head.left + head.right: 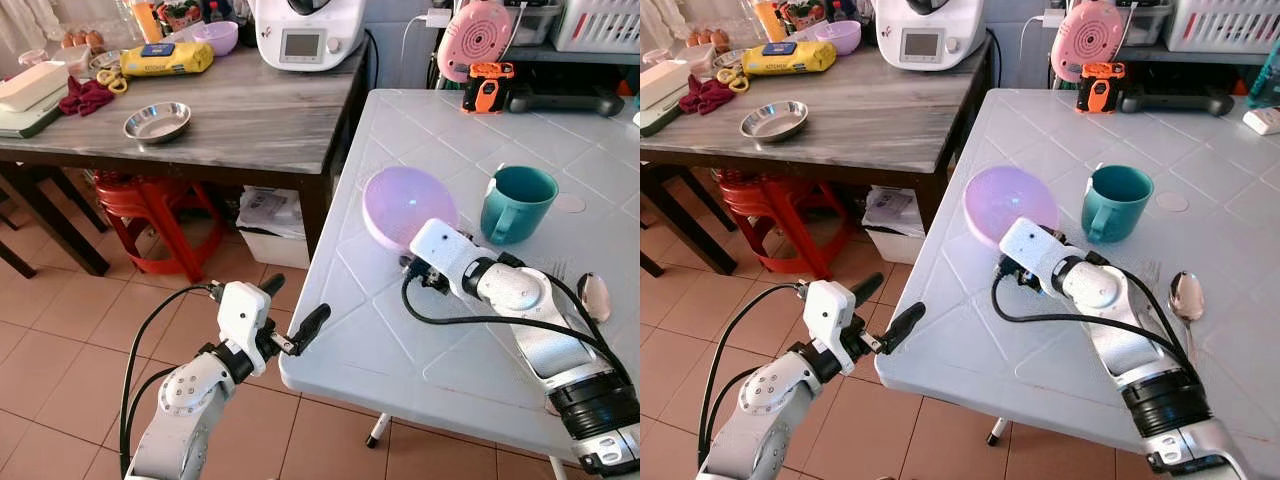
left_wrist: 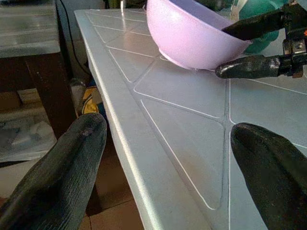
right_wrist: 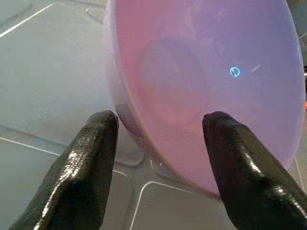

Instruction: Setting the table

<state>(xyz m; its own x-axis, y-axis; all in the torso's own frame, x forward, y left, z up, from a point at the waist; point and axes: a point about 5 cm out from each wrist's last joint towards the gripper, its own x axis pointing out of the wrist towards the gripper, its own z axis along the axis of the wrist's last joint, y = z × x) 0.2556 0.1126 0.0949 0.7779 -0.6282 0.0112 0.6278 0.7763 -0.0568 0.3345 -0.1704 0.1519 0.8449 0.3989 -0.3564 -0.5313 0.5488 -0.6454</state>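
The right end effector (image 3: 158, 158) sits low over the white table (image 1: 400, 350), its two black fingers spread apart, one inside the rim of the pink bowl (image 1: 408, 205) and one outside and under it. The bowl is tilted up on its edge directly ahead of those fingers, its hollow facing them; whether the fingers actually touch the wall I cannot tell. Just to the right of the bowl stands a green mug (image 1: 515, 203), and a spoon (image 1: 1186, 296) lies beside the right forearm, well behind the end effector.

The left end effector (image 1: 290, 315) hovers open at the table's near edge, with the bowl well ahead of it, and holds nothing.

The step in hand looks like placing or adjusting the bowl. Next would be either closing on the rim to move it, or backing the fingers out so it settles flat without knocking the mug.
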